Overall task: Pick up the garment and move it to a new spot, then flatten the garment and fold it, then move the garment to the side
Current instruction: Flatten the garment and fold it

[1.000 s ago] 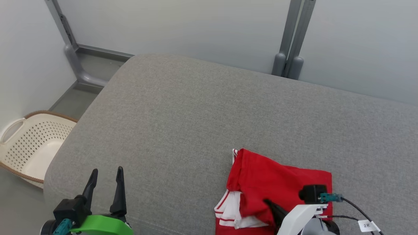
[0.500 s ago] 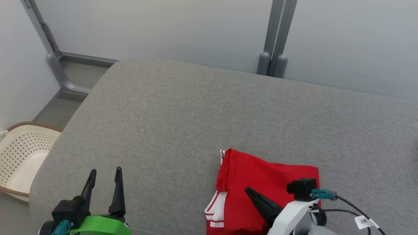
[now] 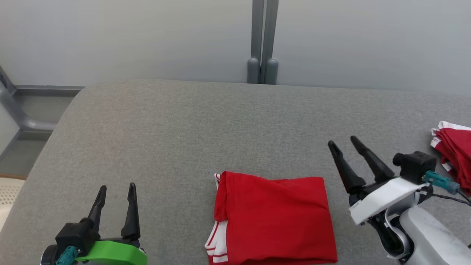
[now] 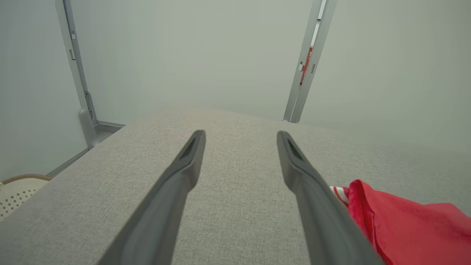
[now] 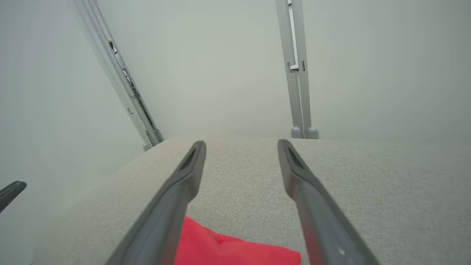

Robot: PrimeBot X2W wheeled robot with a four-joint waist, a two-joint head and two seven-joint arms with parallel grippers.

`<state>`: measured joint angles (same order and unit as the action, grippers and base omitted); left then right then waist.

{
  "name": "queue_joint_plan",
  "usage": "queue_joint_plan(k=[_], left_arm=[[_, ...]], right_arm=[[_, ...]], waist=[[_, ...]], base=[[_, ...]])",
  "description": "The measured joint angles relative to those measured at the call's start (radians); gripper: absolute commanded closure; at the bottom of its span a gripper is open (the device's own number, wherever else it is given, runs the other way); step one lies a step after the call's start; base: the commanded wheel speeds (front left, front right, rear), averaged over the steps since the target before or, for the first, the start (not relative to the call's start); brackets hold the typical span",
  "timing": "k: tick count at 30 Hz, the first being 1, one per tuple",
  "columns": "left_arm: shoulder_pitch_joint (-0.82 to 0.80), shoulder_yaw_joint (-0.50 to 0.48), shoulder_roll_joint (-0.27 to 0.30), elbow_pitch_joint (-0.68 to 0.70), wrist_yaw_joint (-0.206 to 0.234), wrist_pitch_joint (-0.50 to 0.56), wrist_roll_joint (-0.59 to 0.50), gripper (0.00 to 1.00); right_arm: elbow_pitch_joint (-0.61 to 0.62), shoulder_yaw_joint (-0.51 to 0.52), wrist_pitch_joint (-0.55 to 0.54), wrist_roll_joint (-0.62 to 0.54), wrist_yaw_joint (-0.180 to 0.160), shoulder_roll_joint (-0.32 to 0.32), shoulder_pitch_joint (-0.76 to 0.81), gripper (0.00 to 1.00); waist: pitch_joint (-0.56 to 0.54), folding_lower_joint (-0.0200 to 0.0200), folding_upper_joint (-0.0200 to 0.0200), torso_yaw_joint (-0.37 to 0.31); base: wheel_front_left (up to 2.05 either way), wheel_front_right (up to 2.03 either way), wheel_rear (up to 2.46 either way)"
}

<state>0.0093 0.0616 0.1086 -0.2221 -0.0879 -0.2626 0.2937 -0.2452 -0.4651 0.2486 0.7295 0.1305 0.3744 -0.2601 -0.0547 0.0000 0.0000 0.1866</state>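
Red with white trim, the folded garment [image 3: 272,217] is lying flat on the grey worktop [image 3: 184,129] at 6 o'clock in the head view. At 7 o'clock the left fingers [image 3: 130,213] are standing spread wide, holding nothing. At 4 o'clock, near the garment's edge, the right fingers [image 3: 344,169] are gaping apart, empty. Another red bundle [image 3: 454,147] is sitting at 3 o'clock.

The garment [image 3: 274,217] lies on the table [image 3: 184,129] between the left tool [image 3: 117,186] and the right tool [image 3: 342,140]; a second garment [image 3: 454,147] lies far right.

Grey cushion [image 3: 191,121], pale panelled wall [image 3: 128,36]
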Motion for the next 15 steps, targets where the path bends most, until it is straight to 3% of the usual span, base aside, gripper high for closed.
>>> queue_joint_plan(k=[5, 15], left_arm=[[0.000, -0.009, 0.000, 0.016, 0.001, 0.000, -0.002, 0.00], [0.001, -0.022, -0.003, 0.042, 0.003, 0.000, -0.015, 0.00]], right_arm=[[0.023, 0.123, 0.009, -0.098, 0.000, -0.004, 0.028, 0.00], [0.068, 0.319, 0.013, -0.258, 0.000, -0.081, 0.154, 0.00]], waist=[[0.002, 0.0000, 0.0000, -0.052], [0.012, 0.0000, 0.0000, -0.144]], base=[[0.00, 0.00, 0.00], [0.00, 0.00, 0.00]])
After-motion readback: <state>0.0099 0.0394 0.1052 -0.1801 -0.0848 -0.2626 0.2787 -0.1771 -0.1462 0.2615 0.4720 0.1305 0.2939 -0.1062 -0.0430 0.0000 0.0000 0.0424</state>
